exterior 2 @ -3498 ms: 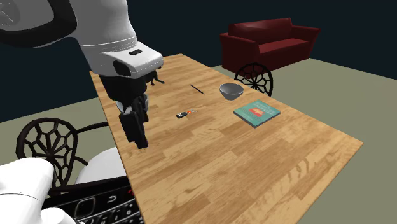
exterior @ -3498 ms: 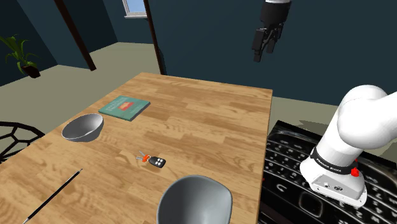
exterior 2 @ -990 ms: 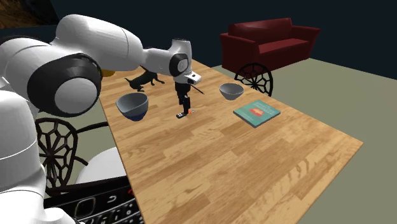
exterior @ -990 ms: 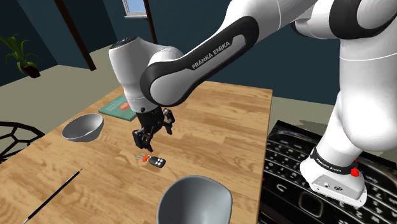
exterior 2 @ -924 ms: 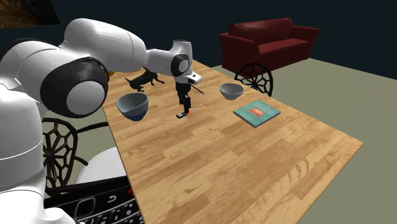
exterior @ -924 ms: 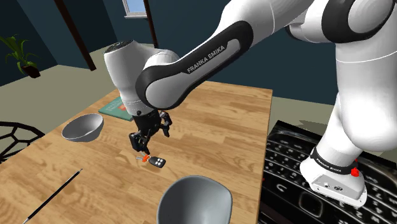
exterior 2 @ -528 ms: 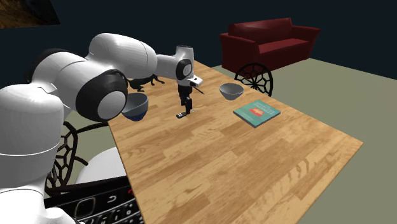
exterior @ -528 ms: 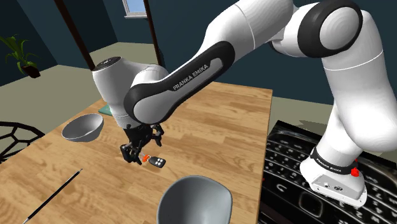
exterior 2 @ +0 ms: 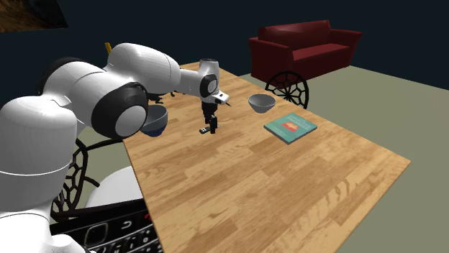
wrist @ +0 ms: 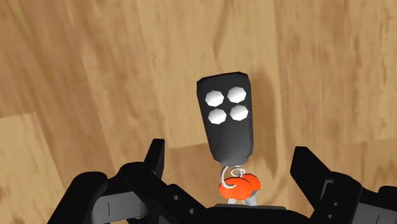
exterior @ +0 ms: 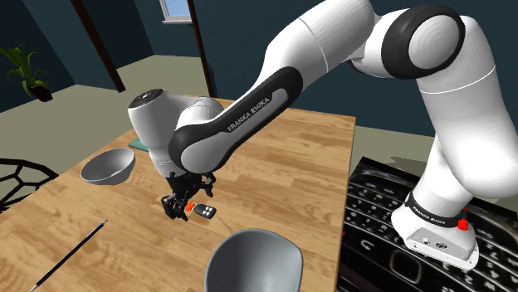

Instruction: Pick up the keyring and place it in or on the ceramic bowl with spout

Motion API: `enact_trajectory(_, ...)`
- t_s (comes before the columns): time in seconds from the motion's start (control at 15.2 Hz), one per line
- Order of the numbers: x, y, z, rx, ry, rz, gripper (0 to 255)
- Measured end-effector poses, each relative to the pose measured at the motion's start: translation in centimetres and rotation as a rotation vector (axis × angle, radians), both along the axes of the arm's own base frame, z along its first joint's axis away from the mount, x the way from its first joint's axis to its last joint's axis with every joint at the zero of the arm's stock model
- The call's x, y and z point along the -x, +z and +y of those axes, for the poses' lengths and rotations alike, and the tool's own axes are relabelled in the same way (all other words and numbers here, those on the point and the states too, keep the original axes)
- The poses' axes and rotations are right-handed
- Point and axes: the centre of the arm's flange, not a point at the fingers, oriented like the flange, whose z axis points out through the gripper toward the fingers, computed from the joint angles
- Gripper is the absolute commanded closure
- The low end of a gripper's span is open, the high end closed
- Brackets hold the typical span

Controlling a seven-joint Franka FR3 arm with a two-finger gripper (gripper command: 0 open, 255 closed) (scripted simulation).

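The keyring (wrist: 227, 118) is a black fob with white buttons, a metal ring and an orange tag (wrist: 240, 185). It lies flat on the wooden table (exterior: 282, 166). My gripper (wrist: 230, 154) is open and low over it, fingers (wrist: 156, 159) apart on either side of the fob's ring end, not touching. In the shoulder view the gripper (exterior: 178, 207) stands just left of the keyring (exterior: 203, 211). Two grey bowls stand nearby, one (exterior: 108, 166) at the left, one (exterior: 253, 261) at the near edge. I cannot make out a spout on either.
A teal book (exterior 2: 290, 126) lies on the table beyond the bowls. A thin black pen (exterior: 70, 253) lies near the shoulder view's lower left corner. Wire chairs (exterior 2: 288, 86) stand at the table's edges and a red sofa (exterior 2: 306, 43) stands behind.
The arm swung down from high above the table to the keyring. Over the last second the gripper sank, staying open.
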Motion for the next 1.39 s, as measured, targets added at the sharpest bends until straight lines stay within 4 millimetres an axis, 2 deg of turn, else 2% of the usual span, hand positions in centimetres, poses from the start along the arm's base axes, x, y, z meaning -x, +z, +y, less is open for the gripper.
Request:
enact_trajectory(0.2,0.0,0.0,0.0,0.000,0.000,0.000,0)
enact_trajectory(0.26,0.0,0.0,0.0,0.000,0.000,0.000,255)
enact_trajectory(0.99,0.0,0.5,0.2,-0.004,0.002,-0.003,255)
enact_trajectory(1.39,-0.1,3.2,0.1,0.000,0.000,-0.001,255)
